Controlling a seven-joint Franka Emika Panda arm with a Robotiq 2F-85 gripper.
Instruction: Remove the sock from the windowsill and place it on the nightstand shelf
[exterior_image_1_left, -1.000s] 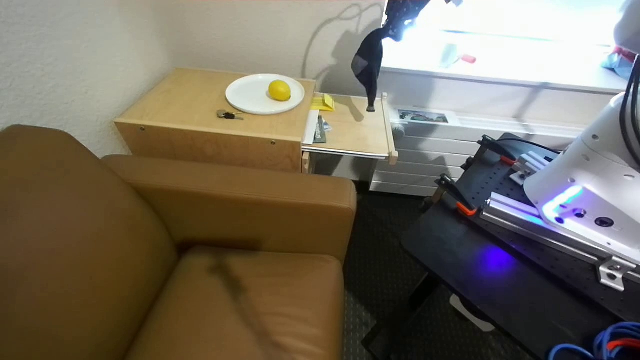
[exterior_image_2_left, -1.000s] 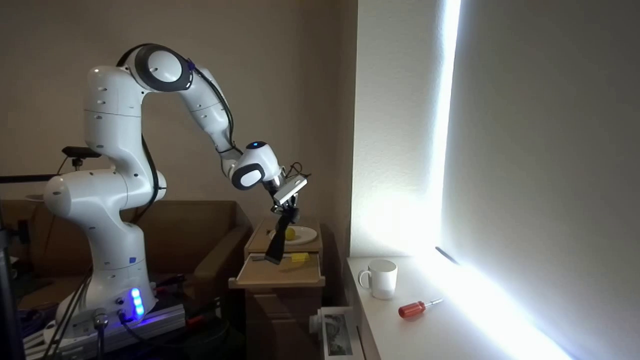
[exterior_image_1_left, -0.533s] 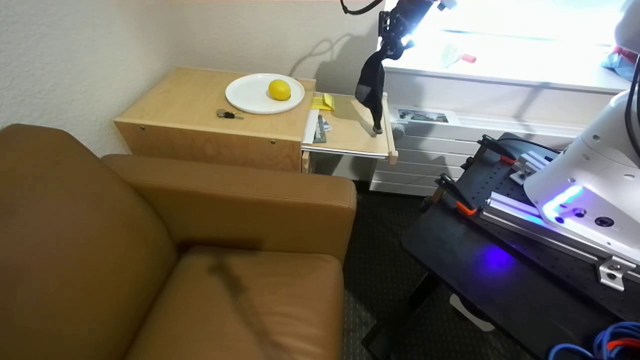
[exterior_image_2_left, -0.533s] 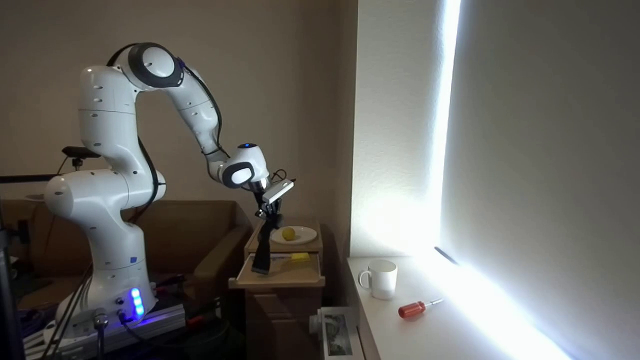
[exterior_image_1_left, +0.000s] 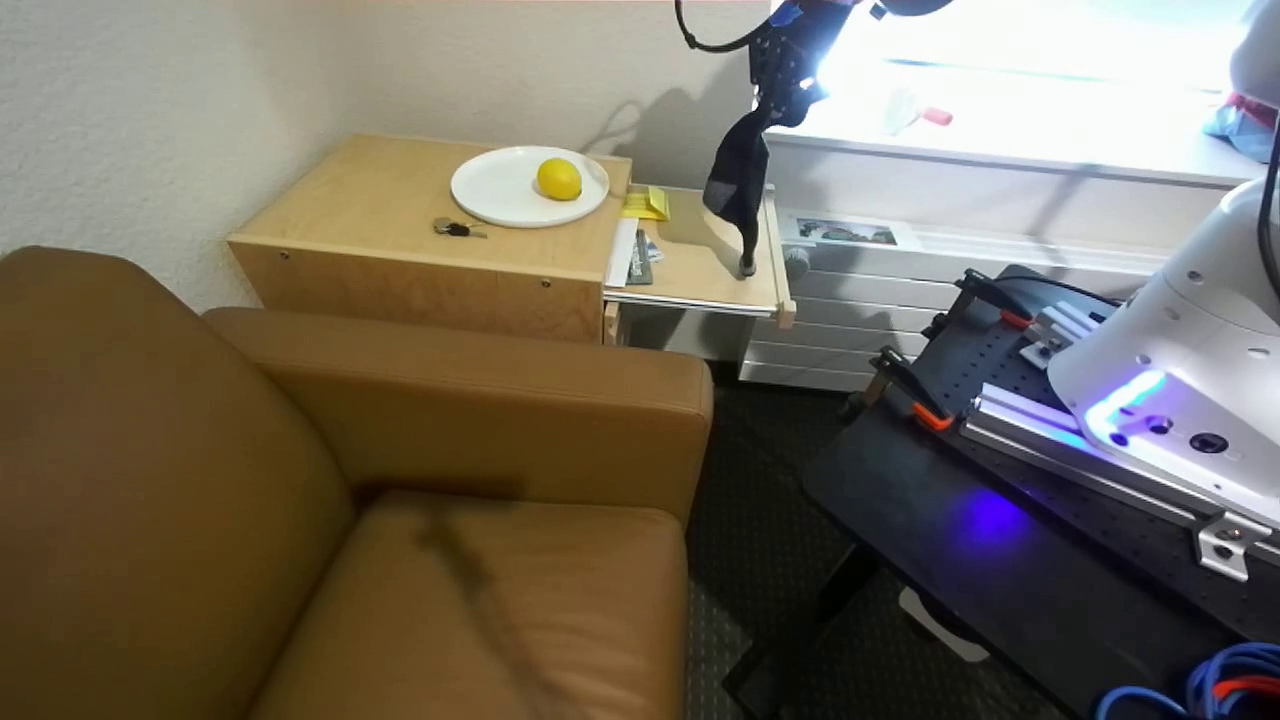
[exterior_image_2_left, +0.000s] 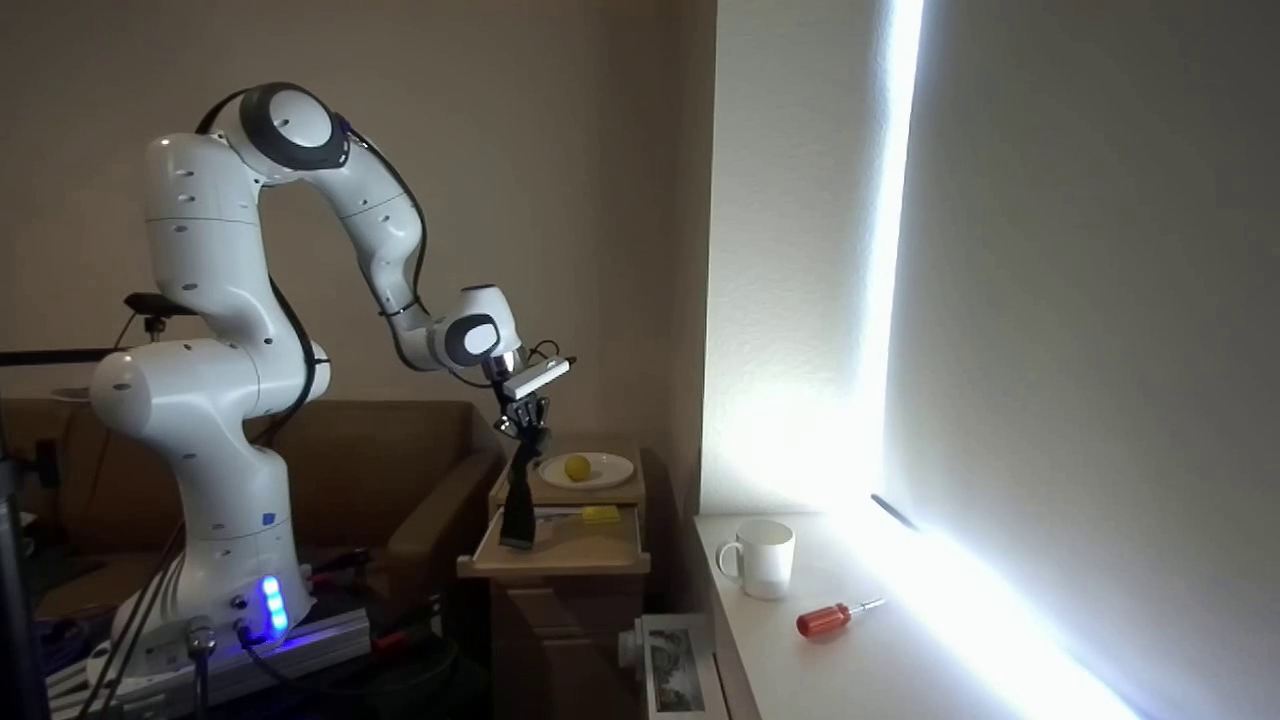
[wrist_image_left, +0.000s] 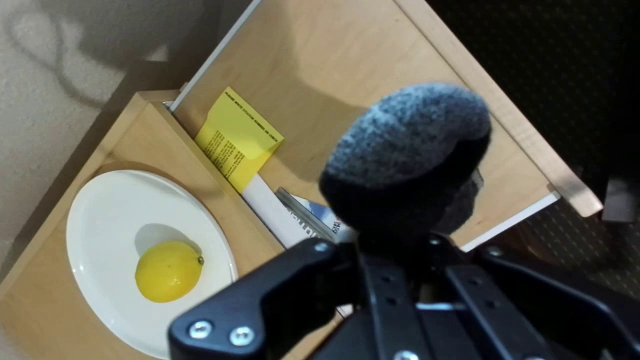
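One dark sock (exterior_image_1_left: 738, 180) hangs limp from the robot's gripper (exterior_image_1_left: 782, 103) above the nightstand shelf (exterior_image_1_left: 690, 275), in an exterior view; whether its narrow lower end touches the pale wood cannot be told. A yellow paper slip (exterior_image_1_left: 647, 204) and other papers (exterior_image_1_left: 622, 255) lie on the shelf beside the boxy nightstand (exterior_image_1_left: 370, 200), whose top carries a white plate (exterior_image_1_left: 495, 195) with a lemon (exterior_image_1_left: 559, 180) on it; a few keys (exterior_image_1_left: 459, 229) rest near the plate. A brown leather armchair (exterior_image_1_left: 480, 420) fills the foreground, while at right a black table (exterior_image_1_left: 870, 490) bears the robot's base (exterior_image_1_left: 1180, 330), the bright windowsill (exterior_image_1_left: 1050, 150) beyond.

Also in an exterior view, the white robot arm (exterior_image_2_left: 220, 250) arches up and over, its gripper tilted downward and pinching the sock's upper end. The cloth drops nearly straight, its lower end over the shelf and well apart from the windowsill, where a white mug (exterior_image_2_left: 766, 560) stands upright and a red-handled screwdriver (exterior_image_2_left: 823, 620) lies near it. Strong light floods part of the sill.

In the wrist view, the gripper enters from the lower edge, jaws pressed together on the sock, whose bulk hides the very tips. A gray patch of the cloth bulges toward the camera above a nearly black fold, the shelf's bare wood behind. Plate and lemon sit at left; dark floor (wrist_image_left: 525, 60) shows past the shelf's outer edge.
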